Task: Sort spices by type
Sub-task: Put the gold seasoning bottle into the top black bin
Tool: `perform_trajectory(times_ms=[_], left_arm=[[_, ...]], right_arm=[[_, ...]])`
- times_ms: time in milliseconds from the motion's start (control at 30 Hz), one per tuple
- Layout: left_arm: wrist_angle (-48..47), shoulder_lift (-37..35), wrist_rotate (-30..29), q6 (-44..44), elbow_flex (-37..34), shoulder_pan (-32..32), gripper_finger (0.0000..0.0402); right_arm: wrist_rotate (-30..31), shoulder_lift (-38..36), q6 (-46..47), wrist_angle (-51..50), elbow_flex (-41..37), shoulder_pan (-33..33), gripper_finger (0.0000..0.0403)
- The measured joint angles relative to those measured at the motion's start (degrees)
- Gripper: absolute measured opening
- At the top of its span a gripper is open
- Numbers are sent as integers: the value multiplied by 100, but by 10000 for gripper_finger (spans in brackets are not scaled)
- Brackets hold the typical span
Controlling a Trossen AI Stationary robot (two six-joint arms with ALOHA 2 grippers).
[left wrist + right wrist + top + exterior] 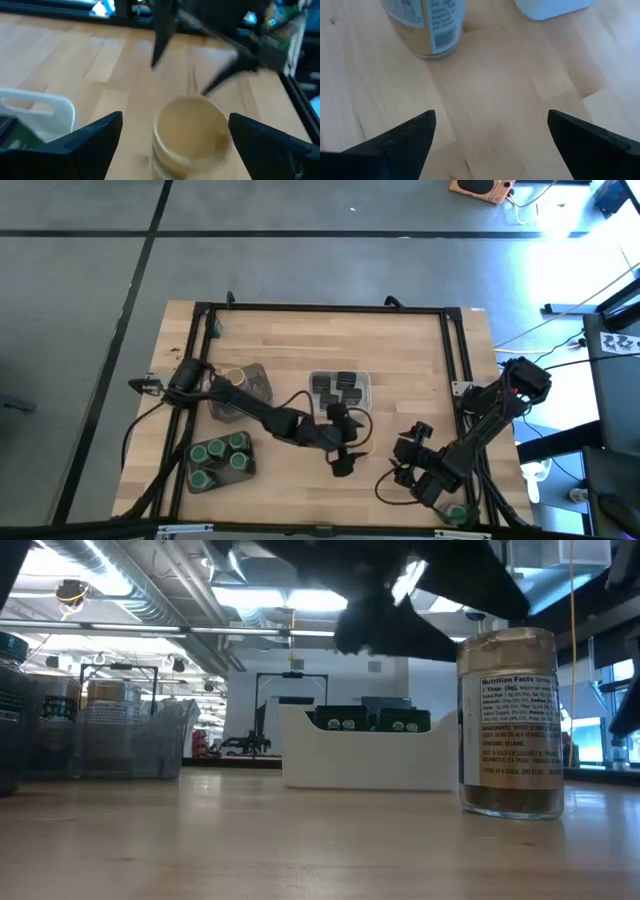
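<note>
A tan-topped spice jar [192, 132] stands upright on the wooden table, right of centre near the front; the low view shows its label [510, 720]. My left gripper [175, 120] is open, with a finger on either side of the jar's top, apart from it. In the high view this gripper [343, 452] covers the jar. My right gripper [491, 116] is open over bare wood, just right of the jar [425, 25]; the high view shows it [405, 455] beside the left one.
A white tray [340, 377] with dark tins [370, 720] stands behind the jar at mid-table. A clear tray [245, 385] holding tan-topped jars and a dark grey tray [190, 475] with several green-lidded jars [220, 458] sit at the left. A black frame [455, 360] borders the table.
</note>
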Motion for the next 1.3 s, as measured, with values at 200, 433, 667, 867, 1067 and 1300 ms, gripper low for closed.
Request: perform_trajectory(times_ms=[200,433,667,867,1067,1300], left_arm=[[348,233,59,32,27,3,363],[378,333,292,255,23,8,363],[462,387,310,261,24,61,363],[799,600,372,430,21,82,363],[852,644,386,432,22,153,304],[842,647,371,446,21,142,268]], right_arm=[[-46,2,8,391,-292,-15,383],[73,2,13,403,-318,-17,383],[234,2,13,480,-318,-17,383],[451,2,-6,578,-320,-17,383],[663,2,-26,578,-320,-17,383],[858,2,-30,578,-320,-17,383]])
